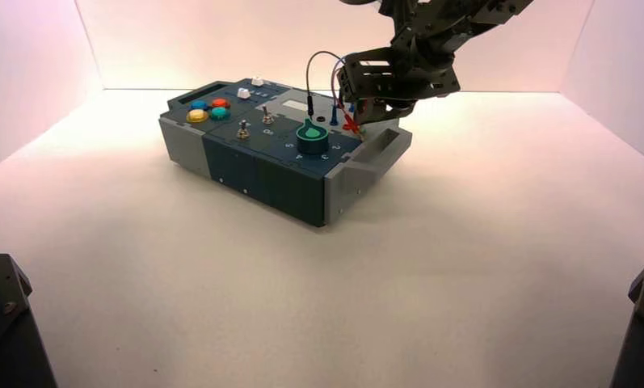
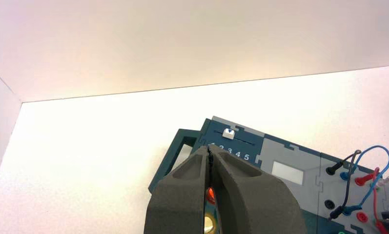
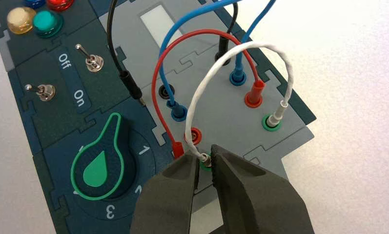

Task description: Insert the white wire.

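The white wire (image 3: 231, 53) arches over the grey socket panel of the box (image 1: 246, 162). Its far plug (image 3: 279, 111) stands in a green socket (image 3: 271, 123). Its near plug (image 3: 203, 157) sits at another green socket, right between the tips of my right gripper (image 3: 205, 158). That gripper is open, with a narrow gap on either side of the plug. In the high view the right gripper (image 1: 359, 121) hangs over the box's right end. My left gripper (image 2: 209, 151) is shut and empty, well away from the box.
A red wire (image 3: 182, 39) and blue wires (image 3: 170, 73) loop close beside the white one. A black plug (image 3: 131, 85) hangs loose above the panel. The green knob (image 3: 98, 161) lies beside my right fingers, with two toggle switches (image 3: 92, 61) and coloured buttons (image 1: 208, 109) beyond.
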